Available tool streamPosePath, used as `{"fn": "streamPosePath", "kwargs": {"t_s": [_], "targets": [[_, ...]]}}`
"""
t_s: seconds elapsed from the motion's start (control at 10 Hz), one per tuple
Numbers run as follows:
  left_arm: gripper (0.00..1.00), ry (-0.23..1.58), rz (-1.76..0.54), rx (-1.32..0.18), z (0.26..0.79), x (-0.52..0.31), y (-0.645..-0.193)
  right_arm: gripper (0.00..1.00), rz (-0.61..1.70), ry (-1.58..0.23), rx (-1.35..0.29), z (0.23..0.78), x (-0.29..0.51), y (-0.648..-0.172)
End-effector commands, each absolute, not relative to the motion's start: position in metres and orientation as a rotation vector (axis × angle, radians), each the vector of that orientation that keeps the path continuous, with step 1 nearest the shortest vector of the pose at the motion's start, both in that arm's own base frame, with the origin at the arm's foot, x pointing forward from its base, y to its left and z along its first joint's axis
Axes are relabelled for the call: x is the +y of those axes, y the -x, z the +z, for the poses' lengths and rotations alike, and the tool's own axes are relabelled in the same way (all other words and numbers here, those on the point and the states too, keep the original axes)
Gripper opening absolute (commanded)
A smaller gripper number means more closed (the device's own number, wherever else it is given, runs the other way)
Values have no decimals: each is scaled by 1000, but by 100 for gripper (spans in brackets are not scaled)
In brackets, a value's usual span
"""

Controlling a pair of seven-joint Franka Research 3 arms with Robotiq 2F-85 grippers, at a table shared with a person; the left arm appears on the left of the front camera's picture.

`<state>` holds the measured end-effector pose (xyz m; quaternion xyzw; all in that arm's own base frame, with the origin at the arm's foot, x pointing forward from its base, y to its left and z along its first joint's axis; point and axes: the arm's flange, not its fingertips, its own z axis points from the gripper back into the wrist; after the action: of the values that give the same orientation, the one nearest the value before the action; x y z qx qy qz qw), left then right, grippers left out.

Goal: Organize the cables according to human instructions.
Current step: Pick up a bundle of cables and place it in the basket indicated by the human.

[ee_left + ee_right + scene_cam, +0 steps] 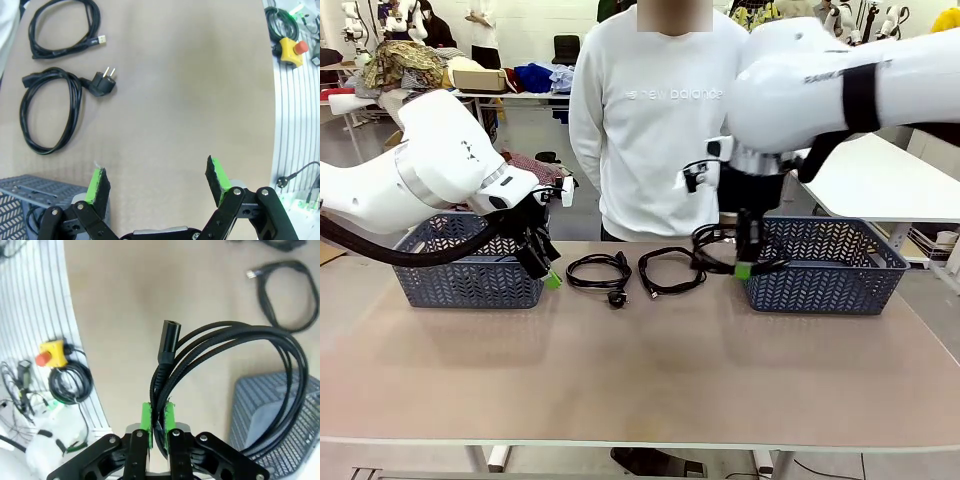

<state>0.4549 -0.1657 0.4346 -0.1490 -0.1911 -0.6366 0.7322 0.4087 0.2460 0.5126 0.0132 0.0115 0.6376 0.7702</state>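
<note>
My right gripper (744,268) is shut on a coiled black cable (720,245) and holds it at the left rim of the right basket (830,265). In the right wrist view the green pads (146,418) pinch the braided strands of this cable (235,355), whose barrel plug points away, with the right basket (270,415) partly below the loop. Two more cables lie on the table between the baskets: one with a round power plug (598,272) (50,110) and a thinner one (670,270) (65,30) (285,295). My left gripper (548,272) (157,180) hangs open and holds nothing, beside the left basket (470,265).
A person in a white sweatshirt (650,120) stands at the far side of the table, behind the cables. The left basket's corner (25,195) sits just beside my left fingers. A yellow stop button (52,352) and spare cords lie off the table's near edge.
</note>
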Motion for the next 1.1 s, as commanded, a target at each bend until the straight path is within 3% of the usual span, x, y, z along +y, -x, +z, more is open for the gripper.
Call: {"fn": "streamPosePath", "kwargs": {"t_s": [0.0,0.6,0.7,1.0], "targets": [[100,328,-1399,-421,436,-165,-456,0,1410,-1,6,516,210,-418],[100,328,-1399,-421,436,-165,-456,0,1389,-43,-17,502,124,-488],[100,328,-1399,-421,436,-165,-456,0,1382,-32,22,502,132,-469],[100,328,-1399,-421,436,-165,-456,0,1382,-32,22,502,132,-469]]}}
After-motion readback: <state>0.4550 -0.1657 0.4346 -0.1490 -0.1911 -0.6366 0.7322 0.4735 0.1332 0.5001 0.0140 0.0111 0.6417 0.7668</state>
